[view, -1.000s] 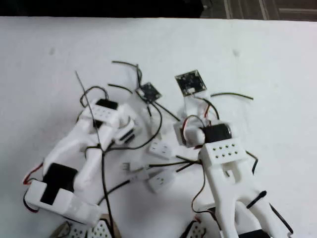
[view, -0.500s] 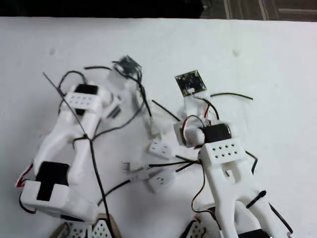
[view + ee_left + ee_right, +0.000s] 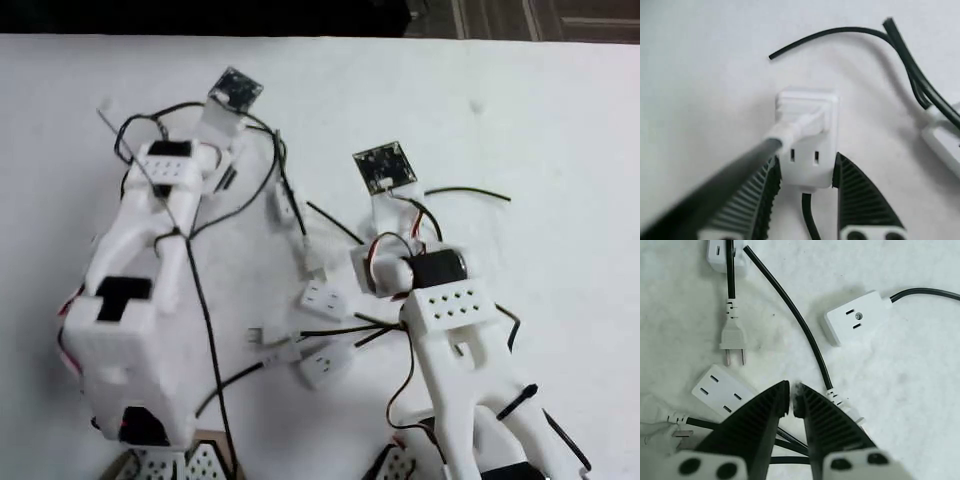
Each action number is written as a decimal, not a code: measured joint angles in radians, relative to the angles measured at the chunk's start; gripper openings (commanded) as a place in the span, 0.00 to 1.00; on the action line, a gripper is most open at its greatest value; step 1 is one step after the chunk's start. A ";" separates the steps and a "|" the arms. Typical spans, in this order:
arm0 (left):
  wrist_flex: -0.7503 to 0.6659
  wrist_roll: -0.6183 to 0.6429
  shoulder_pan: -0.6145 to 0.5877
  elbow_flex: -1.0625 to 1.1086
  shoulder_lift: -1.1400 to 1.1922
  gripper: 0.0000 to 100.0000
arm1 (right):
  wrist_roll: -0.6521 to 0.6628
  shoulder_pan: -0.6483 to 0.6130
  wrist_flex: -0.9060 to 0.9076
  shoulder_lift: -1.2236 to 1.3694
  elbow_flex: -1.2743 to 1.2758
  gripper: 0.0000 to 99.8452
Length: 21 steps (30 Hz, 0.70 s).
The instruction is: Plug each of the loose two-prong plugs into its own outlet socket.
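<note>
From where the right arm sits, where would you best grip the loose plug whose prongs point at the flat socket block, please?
I'd grip the plug by its body, across its narrow sides, coming from above. It lies flat, prongs at one end and cord at the other, so pinching the middle keeps both clear.

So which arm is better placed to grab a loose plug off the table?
Probably right. Its jaws are empty, close to the loose plug, with a free socket alongside; the left jaws grip a socket block.
</note>
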 measured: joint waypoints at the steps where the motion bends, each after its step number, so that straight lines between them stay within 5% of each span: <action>1: 0.032 0.006 0.000 -0.068 0.048 0.02 | 0.000 0.000 0.000 0.000 0.000 0.02; 9: 0.244 0.009 0.000 -0.585 0.368 0.02 | 0.000 0.000 0.000 0.000 0.000 0.02; 17: 0.308 0.009 0.060 -0.976 0.571 0.03 | 0.003 0.000 0.000 0.000 0.000 0.02; 21: 0.336 0.009 0.083 -1.108 0.638 0.20 | 0.003 0.000 0.000 0.000 0.000 0.02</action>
